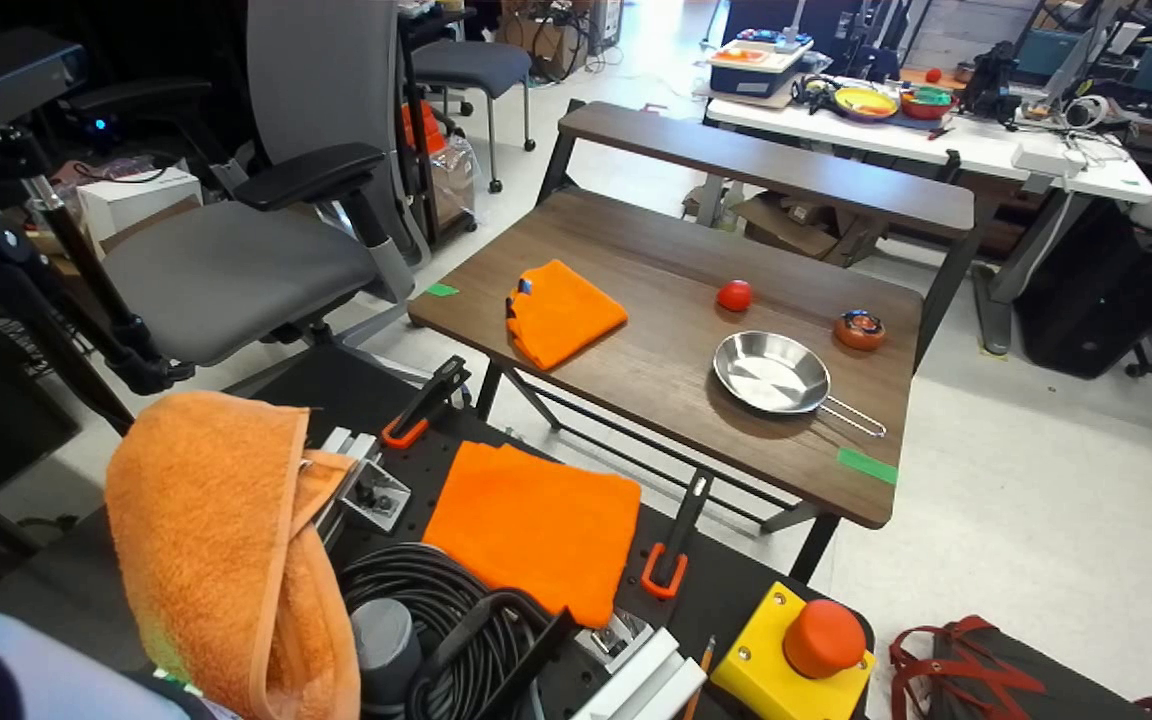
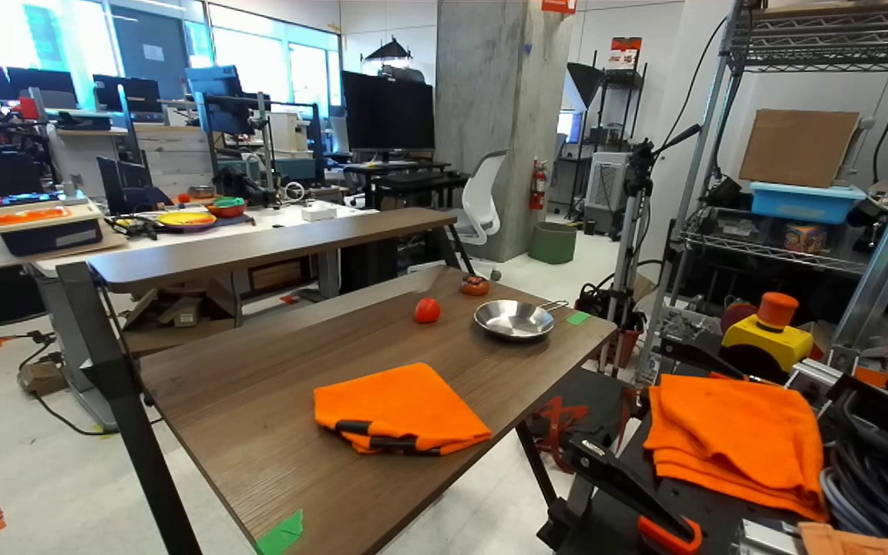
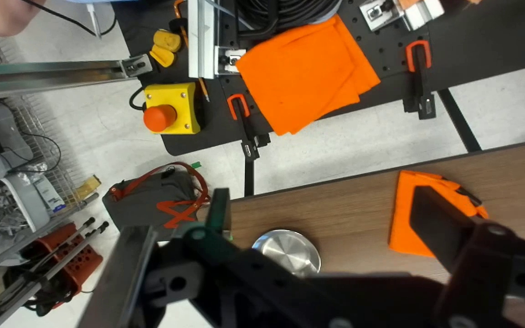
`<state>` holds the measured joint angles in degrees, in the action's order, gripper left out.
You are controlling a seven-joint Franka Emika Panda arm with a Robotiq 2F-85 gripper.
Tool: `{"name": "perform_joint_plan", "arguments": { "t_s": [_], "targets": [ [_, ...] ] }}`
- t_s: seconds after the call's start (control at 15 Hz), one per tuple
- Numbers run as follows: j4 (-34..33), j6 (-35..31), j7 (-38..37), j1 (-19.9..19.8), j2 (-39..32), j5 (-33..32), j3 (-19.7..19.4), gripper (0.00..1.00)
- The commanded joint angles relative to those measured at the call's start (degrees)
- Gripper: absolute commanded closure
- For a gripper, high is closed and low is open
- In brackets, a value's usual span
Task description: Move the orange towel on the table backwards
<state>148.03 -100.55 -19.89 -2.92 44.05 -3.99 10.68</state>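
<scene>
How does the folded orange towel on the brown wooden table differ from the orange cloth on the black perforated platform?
The folded orange towel has dark patches along one side; the orange cloth shows none. In the wrist view, a dark gripper finger covers part of the towel but none of the cloth. Both are bright orange and folded.

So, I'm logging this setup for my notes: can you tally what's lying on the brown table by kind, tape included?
Folded orange towel: 1
Silver pan with wire handle: 1
Round fruit-like things, red and orange-brown: 2
Green tape strips: 2
Total on the brown table: 6
</scene>
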Motion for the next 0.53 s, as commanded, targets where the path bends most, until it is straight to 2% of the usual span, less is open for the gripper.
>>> {"name": "perform_joint_plan", "arguments": {
  "t_s": [0.0,0.27,0.47],
  "targets": [
    [-5.24,-6.81,-6.55,-0.62,-14.45,0.45,3.12,0.00],
    [-10.64,-12.47,-10.81,-1.01,-28.95,1.02,4.85,0.00],
    [-14.60,-15.96,-17.12,0.78,-38.50,-2.96,3.45,0.00]
  ]
}}
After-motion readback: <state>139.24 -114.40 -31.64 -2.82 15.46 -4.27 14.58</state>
